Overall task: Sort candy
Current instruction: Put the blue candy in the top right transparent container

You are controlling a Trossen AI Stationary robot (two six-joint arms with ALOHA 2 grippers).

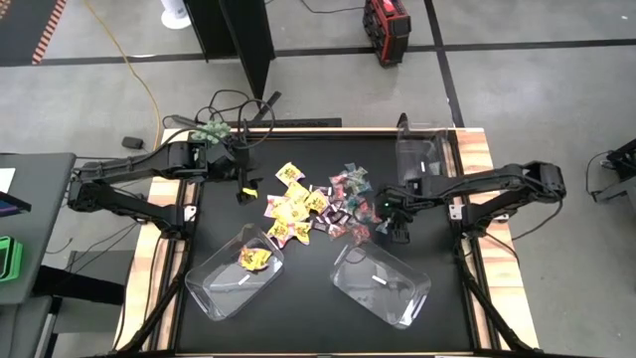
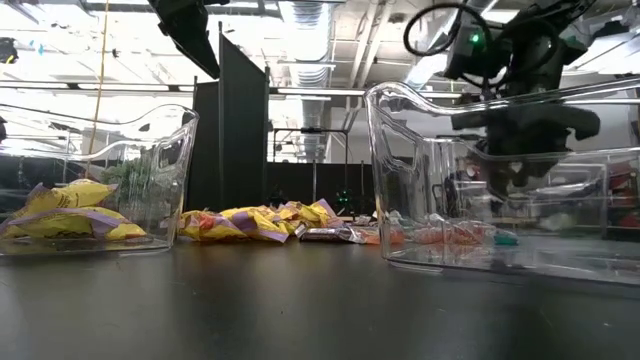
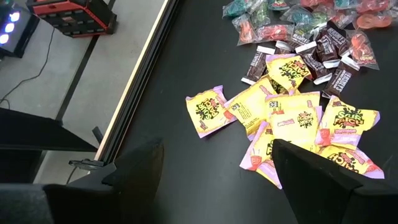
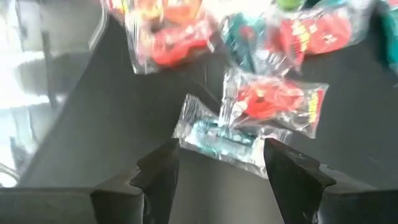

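Candy (image 1: 316, 207) lies in a loose heap at the centre of the black table (image 1: 298, 313) in the high view: yellow packets (image 1: 289, 206) on the left of the heap, dark mini bars (image 1: 333, 213) in the middle, teal-and-pink wrappers (image 1: 350, 182) toward the upper right. Two clear bins sit in the lower half of the frame. The left bin (image 1: 235, 271) holds a few yellow packets (image 1: 253, 259); the right bin (image 1: 381, 281) looks bare from above. A third clear bin (image 1: 418, 151) stands at the upper right of the table.

The left gripper (image 1: 246, 189) hangs just left of the heap, its fingers (image 3: 140, 165) spread wide apart with nothing between them; its wrist view shows the yellow packets (image 3: 297, 124) and mini bars (image 3: 329, 59) ahead.

The right gripper (image 1: 395, 223) hovers at the right edge of the heap. Its fingers (image 4: 163, 171) are spread, and a clear teal-and-pink wrapper (image 4: 249, 121) lies on the table just beyond the gap between them, not pinched.

In the low view the yellow packets (image 2: 258, 221) sit mid-frame between the two near bins.
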